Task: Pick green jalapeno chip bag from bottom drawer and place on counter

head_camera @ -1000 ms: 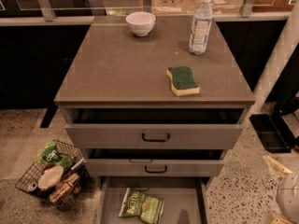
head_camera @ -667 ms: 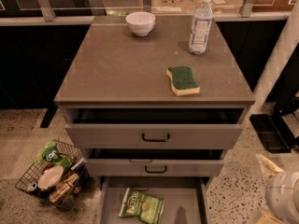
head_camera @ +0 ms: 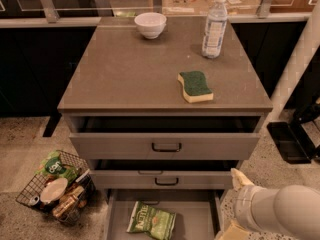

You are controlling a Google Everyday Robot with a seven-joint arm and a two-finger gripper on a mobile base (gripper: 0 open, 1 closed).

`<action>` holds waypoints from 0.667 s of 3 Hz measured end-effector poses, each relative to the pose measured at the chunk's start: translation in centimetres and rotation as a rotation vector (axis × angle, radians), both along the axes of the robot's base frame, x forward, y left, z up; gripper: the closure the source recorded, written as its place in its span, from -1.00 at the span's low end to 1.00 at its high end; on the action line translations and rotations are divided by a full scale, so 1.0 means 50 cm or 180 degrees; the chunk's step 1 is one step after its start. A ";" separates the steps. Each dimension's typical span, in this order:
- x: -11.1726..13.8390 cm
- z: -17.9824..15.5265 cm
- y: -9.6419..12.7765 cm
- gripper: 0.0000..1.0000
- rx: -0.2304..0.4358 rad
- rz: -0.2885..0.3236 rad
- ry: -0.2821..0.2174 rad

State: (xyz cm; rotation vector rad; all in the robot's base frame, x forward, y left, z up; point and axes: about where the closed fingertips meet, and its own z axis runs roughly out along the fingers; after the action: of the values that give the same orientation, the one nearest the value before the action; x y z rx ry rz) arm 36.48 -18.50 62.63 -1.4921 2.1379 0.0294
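The green jalapeno chip bag [head_camera: 151, 217] lies flat on the floor of the pulled-out bottom drawer [head_camera: 195, 219], near its middle. My gripper [head_camera: 229, 203] comes in from the lower right on a white arm, at the drawer's right side and to the right of the bag, not touching it. Its two cream fingertips [head_camera: 239, 177] stand apart with nothing between them, so it is open. The counter [head_camera: 135, 69] is the grey-brown top of the cabinet above.
On the counter stand a white bowl [head_camera: 150, 24], a water bottle [head_camera: 215, 26] and a green-topped yellow sponge [head_camera: 194, 86]. The two upper drawers [head_camera: 165, 146] are slightly open. A wire basket [head_camera: 56, 186] of items sits on the floor at left. A black object [head_camera: 290, 141] lies at right.
My arm has come further into view from the lower right, moving left and down toward the bottom drawer's right side. The bag has not moved.
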 end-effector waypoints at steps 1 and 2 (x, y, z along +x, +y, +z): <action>0.026 -0.089 0.057 -1.00 0.0097 0.0123 -0.0021; 0.042 -0.173 0.105 -1.00 0.0232 0.0257 -0.0023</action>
State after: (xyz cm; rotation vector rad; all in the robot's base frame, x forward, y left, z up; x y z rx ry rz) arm 38.56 -13.25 53.98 -1.5328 2.0478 0.1293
